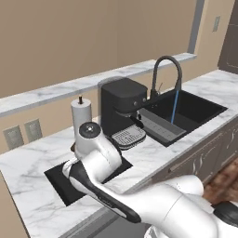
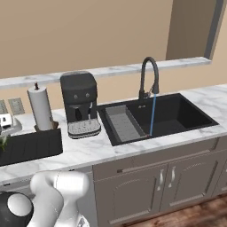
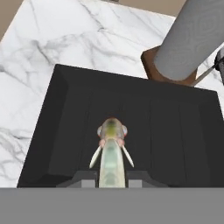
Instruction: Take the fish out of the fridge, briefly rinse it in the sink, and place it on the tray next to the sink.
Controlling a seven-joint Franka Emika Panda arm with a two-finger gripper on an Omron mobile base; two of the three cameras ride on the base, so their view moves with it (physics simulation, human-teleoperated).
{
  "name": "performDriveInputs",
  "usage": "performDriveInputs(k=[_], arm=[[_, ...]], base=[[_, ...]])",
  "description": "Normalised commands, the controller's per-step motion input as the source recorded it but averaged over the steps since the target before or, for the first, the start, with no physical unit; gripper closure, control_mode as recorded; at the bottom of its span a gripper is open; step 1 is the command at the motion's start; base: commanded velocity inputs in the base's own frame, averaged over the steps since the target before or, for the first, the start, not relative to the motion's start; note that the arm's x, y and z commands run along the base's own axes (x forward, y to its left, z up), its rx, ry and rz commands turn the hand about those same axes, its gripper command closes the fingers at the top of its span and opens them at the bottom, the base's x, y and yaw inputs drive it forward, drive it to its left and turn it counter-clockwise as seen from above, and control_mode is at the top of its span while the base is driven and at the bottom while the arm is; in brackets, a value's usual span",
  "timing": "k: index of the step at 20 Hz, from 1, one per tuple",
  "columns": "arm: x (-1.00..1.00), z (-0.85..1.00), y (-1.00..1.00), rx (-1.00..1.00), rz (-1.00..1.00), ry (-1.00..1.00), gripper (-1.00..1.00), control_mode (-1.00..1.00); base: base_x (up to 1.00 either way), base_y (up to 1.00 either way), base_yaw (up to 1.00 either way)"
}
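Pincer [image 3: 112, 181] grips fish [image 3: 112, 148] over tray [image 3: 57, 131]

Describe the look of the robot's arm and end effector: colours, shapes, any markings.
The glossy white, rounded arm has bulbous shells joined by dark grey joints, with a black band along one link. A round grey cap tops the joint nearest the counter in the left base view. No cables or printed markings show. In the hand view, the end effector shows two small dark grey, blocky finger tips.

Glossy white rounded arm [image 1: 153, 204] is showing a black band along its link, a dark grey round joint cap [image 1: 89, 130], and dark fingertips [image 3: 89, 179].
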Motion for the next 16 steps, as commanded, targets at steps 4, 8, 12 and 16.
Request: performDriveInputs(k=[4, 8, 12, 16], arm=[[0.80, -0.29, 0.00, 0.00, -0.18, 0.01, 1.00, -1.00], [0.86, -0.24, -0.01, 0.01, -0.13, 0.02, 1.00, -1.00], [0.71, -0.16, -0.04, 0.00, -0.08, 0.00, 1.00, -1.00], [0.42, -0.09, 0.00, 0.00, -0.04, 0.00, -1.00, -1.00]], base=[[0.00, 0.00, 0.00], [0.00, 0.00, 0.00], [0.00, 0.00, 0.00], [0.00, 0.00, 0.00]])
